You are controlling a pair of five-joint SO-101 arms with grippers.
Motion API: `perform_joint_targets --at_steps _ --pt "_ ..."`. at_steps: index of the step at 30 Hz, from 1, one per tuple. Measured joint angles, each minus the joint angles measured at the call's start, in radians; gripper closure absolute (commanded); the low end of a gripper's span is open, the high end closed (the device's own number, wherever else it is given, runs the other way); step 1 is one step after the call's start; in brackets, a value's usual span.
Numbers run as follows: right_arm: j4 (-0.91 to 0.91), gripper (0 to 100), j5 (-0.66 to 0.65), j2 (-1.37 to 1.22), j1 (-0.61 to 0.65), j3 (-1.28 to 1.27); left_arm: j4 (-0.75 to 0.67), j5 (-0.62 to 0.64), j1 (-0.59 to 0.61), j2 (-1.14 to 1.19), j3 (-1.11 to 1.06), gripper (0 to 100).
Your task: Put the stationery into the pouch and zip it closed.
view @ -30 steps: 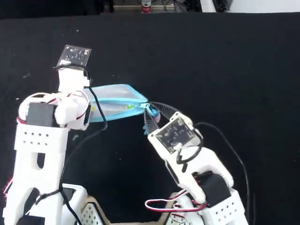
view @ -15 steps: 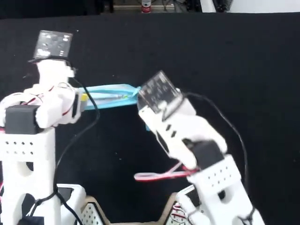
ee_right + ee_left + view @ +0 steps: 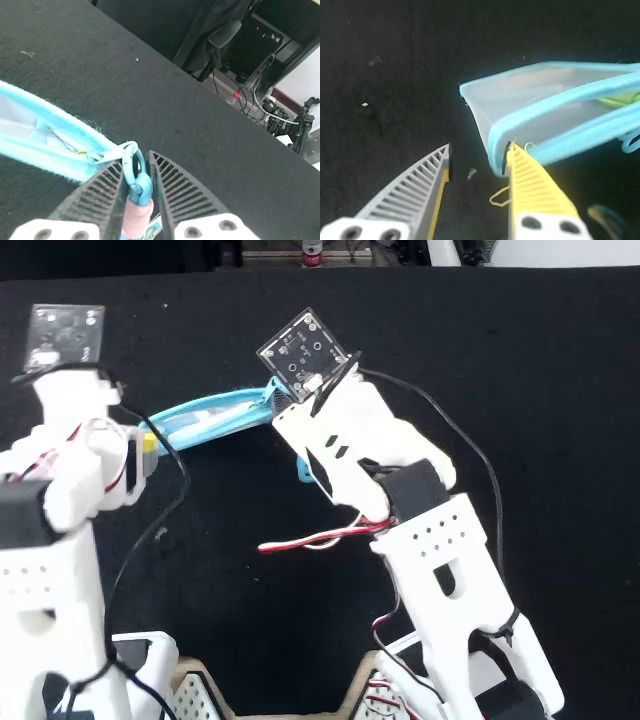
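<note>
Turquoise-trimmed translucent mesh pouch (image 3: 215, 418) is suspended between both grippers at ten o'clock. Its blue clasp-shaped zipper pull (image 3: 137, 182) is clamped by the right gripper (image 3: 136, 160). The left gripper (image 3: 480, 146) is spread, the nine o'clock corner touched only by its yellow finger (image 3: 535, 190). That corner should be pinched before the pull is drawn straight along the zip.

Pouch (image 3: 215, 420) over table (image 3: 530, 360), left gripper (image 3: 480, 150) at its left end, right gripper (image 3: 136, 160) around zipper pull (image 3: 136, 181) at right end.

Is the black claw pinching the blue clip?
Yes, the right gripper squeezes the blue clip on the pouch between its black fingers.
</note>
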State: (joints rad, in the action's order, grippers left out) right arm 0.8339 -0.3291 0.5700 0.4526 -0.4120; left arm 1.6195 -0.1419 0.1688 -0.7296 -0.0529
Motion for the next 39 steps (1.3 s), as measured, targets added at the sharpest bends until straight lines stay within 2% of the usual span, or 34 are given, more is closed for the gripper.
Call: perform_joint_targets --at_steps 4,11,19,23,27,33,39 --pt "0.005 98.8 0.000 0.000 0.000 0.000 0.017 0.000 0.055 -0.114 0.038 81" --pt "0.005 98.8 0.000 -0.002 0.000 0.000 0.040 -0.002 0.063 -0.272 -0.015 81" --pt "0.014 98.8 0.000 -0.002 0.000 0.021 0.021 -0.184 -0.074 -0.241 -0.311 81" --pt "0.078 98.8 0.000 -0.002 0.000 0.038 -0.107 -0.193 -0.080 -0.235 -0.408 81" --pt "0.143 98.8 0.000 -0.002 0.000 0.054 -0.313 -0.190 -0.080 -0.235 -0.520 81" --pt "0.219 98.8 0.000 0.066 0.003 0.054 -0.585 -0.072 -0.005 -0.235 -0.658 81" --pt "0.328 98.7 -0.002 0.147 0.049 0.054 -0.700 0.092 0.054 -0.235 -0.690 81"
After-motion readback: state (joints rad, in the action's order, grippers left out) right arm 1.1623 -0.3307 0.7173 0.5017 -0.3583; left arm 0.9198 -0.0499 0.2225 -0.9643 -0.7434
